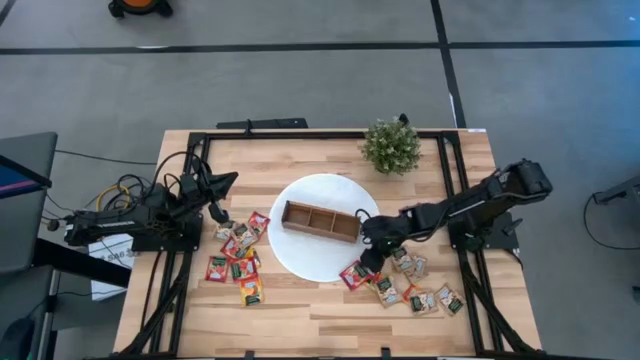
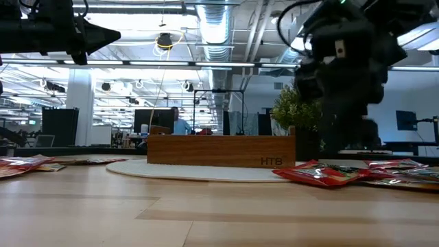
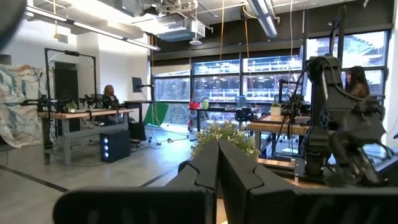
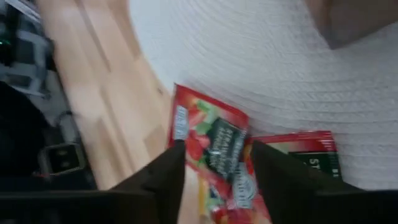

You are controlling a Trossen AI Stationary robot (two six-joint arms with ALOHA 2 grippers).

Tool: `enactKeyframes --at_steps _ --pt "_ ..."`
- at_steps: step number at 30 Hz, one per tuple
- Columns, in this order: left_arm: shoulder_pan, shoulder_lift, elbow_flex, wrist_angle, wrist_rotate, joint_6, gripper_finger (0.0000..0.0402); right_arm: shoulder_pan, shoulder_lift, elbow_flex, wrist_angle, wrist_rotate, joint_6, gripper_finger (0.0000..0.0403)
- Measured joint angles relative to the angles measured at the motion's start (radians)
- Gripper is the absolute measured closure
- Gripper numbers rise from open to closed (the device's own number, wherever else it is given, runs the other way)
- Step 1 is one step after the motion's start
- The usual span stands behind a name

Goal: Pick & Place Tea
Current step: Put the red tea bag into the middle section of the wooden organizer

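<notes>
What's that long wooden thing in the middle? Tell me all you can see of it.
The wooden box is a narrow, open-topped tray of brown wood, split by dividers into three compartments that look empty from above. It lies slightly askew on the white round mat. Its side facing the low camera bears the letters HTB.

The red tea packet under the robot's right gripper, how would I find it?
Start at the white disc in the middle of the table. At its edge nearest the right gripper, which is open, a red tea packet lies half on the disc and half on the wood. The other packets lie farther out.
</notes>
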Motion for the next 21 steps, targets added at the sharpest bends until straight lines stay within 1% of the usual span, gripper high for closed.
enactKeyframes --at_steps 2,4,6,9,12,15,17,21 --pt "0.000 0.000 0.000 0.000 0.000 0.000 0.0401 0.003 0.040 0.018 -0.003 0.000 -0.005 0.0190" --pt "0.000 0.000 0.000 0.000 -0.002 0.000 0.0401 0.006 0.072 0.039 -0.004 -0.008 -0.008 0.0177" --pt "0.000 0.000 0.000 0.000 -0.002 0.000 0.0401 0.011 0.104 0.057 -0.002 -0.028 -0.023 0.0175" --pt "0.000 0.000 0.000 -0.001 -0.002 0.000 0.0401 0.022 0.138 0.091 0.004 -0.058 -0.052 0.0186" --pt "0.000 0.000 0.000 0.000 -0.004 0.000 0.0401 0.031 0.159 0.117 -0.006 -0.074 -0.089 0.0204" --pt "0.000 0.000 0.000 0.000 -0.008 0.000 0.0401 0.039 0.176 0.140 -0.004 -0.085 -0.121 0.0232" --pt "0.000 0.000 0.000 -0.001 -0.008 0.000 0.0401 0.045 0.192 0.156 -0.001 -0.086 -0.143 0.0256" --pt "0.000 0.000 0.000 -0.001 -0.009 0.000 0.0401 0.060 0.196 0.174 0.010 -0.084 -0.183 0.0317"
